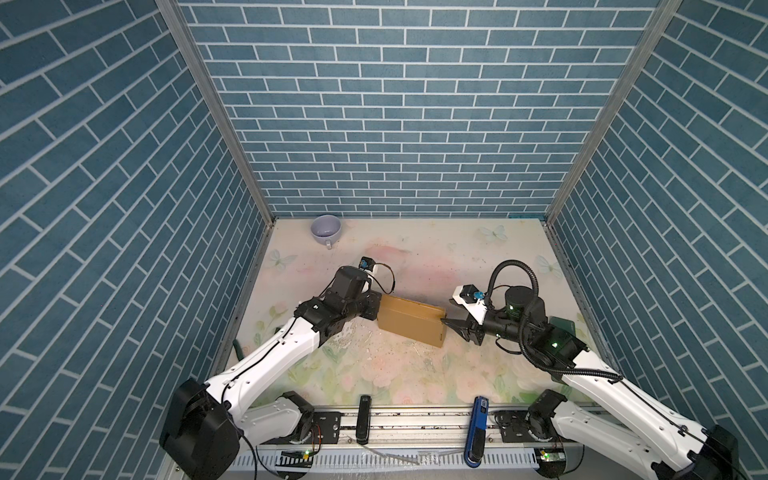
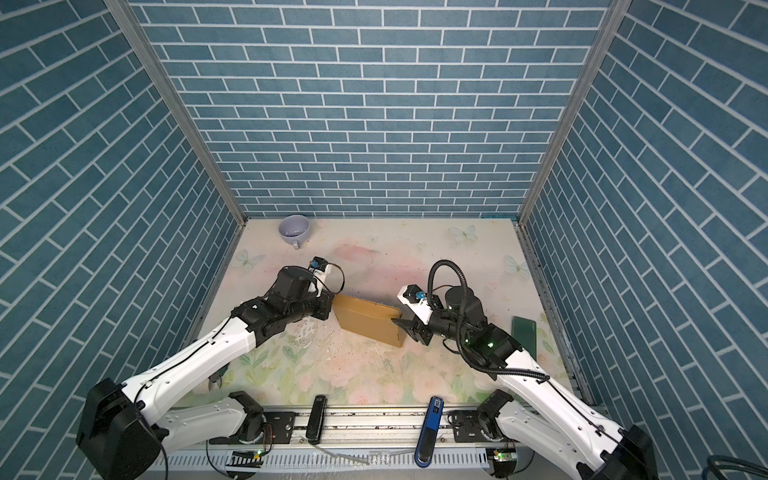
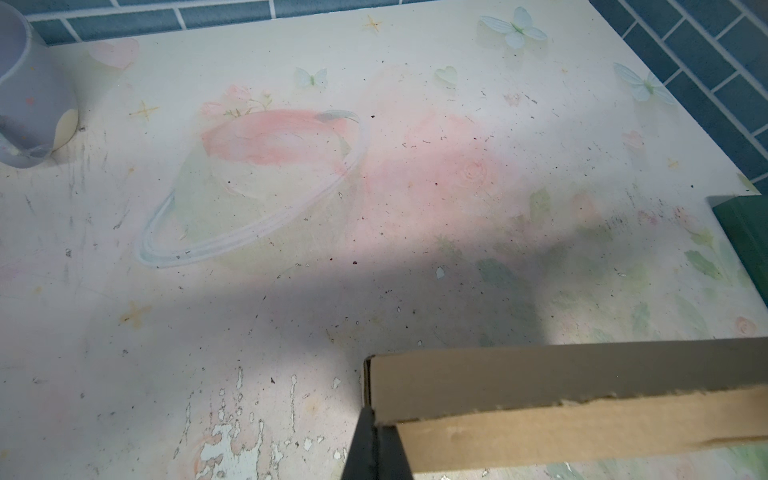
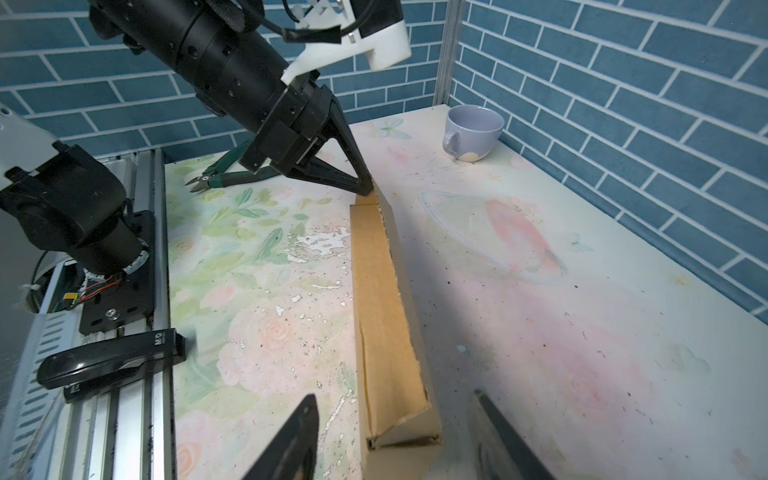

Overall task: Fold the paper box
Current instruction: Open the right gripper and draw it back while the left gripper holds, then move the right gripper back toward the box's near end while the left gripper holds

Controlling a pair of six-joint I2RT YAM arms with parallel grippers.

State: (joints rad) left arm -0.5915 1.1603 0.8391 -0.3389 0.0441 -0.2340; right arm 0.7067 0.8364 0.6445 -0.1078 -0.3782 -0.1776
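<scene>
Nearest, on the front rail, lie a black stapler [image 1: 363, 419] and a blue stapler [image 1: 478, 428]; behind them, in the middle of the table [image 1: 415, 374], the paper box [image 1: 411, 322] lies long, shallow and tan between the two arms. The right wrist view shows what the top views cannot. The right gripper [image 1: 447, 326] has its fingers spread to either side of the box's end without clasping it, and the left gripper [image 4: 366, 189] has its jaws pressed together at the opposite end's raised edge, though I cannot tell whether cardboard is pinched between them. That view also shows the green-handled cutters [image 4: 224, 174] clearly, and farthest off the lilac cup [image 1: 326, 230] stands in the far left corner.
</scene>
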